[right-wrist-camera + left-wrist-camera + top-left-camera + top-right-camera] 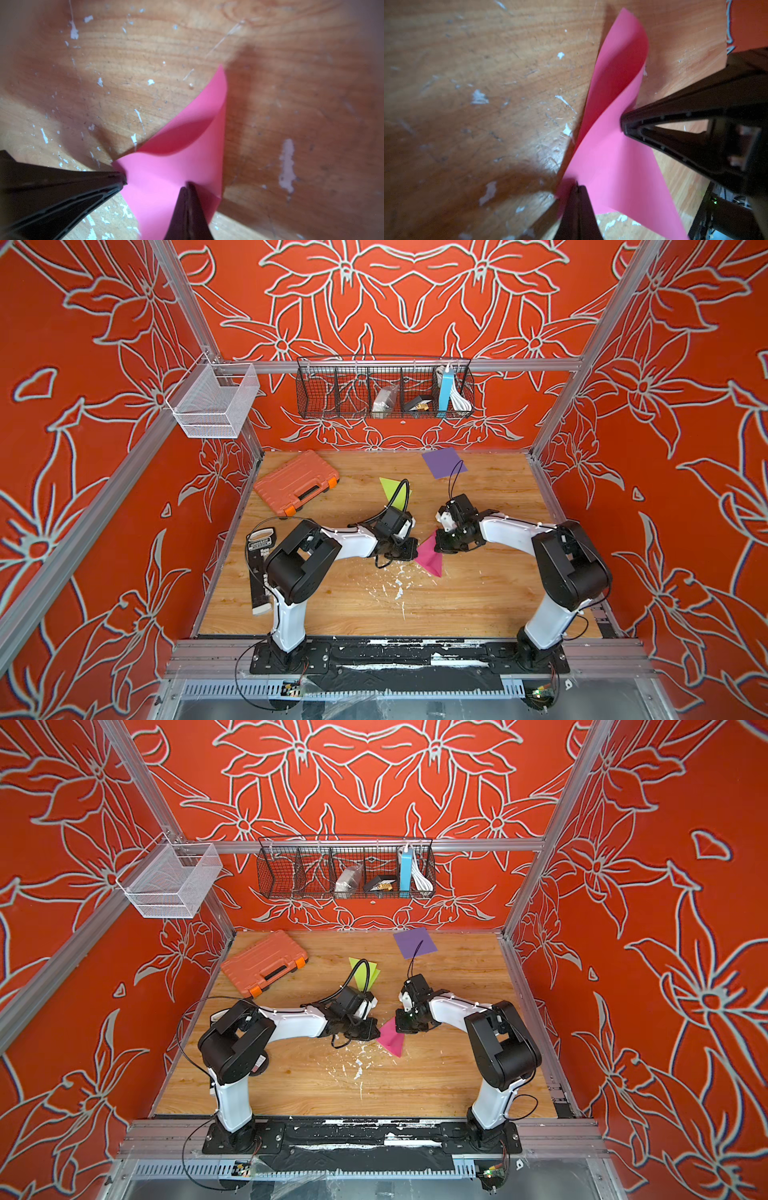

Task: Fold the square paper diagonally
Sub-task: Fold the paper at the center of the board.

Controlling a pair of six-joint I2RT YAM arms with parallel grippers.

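The square paper is the pink sheet [429,559] [390,1040] at mid-table, bent over on itself in a loose curl, its fold rounded and not flat. In the left wrist view my left gripper [576,185] is shut on one corner of the pink sheet [610,166]. The right gripper [623,124] is seen there pinching the sheet's other side. In the right wrist view my right gripper [187,185] is shut on the pink sheet [166,178], with the left gripper [124,179] clamped on the corner beside it. In both top views the two grippers [414,552] [436,546] meet over the sheet.
A purple paper square [443,462] lies at the back. A green folded paper [390,488] lies behind the left wrist. An orange tool case [297,482] sits at the back left, a long black tool [259,568] at the left edge. White flecks [397,583] mark the wooden table [478,605].
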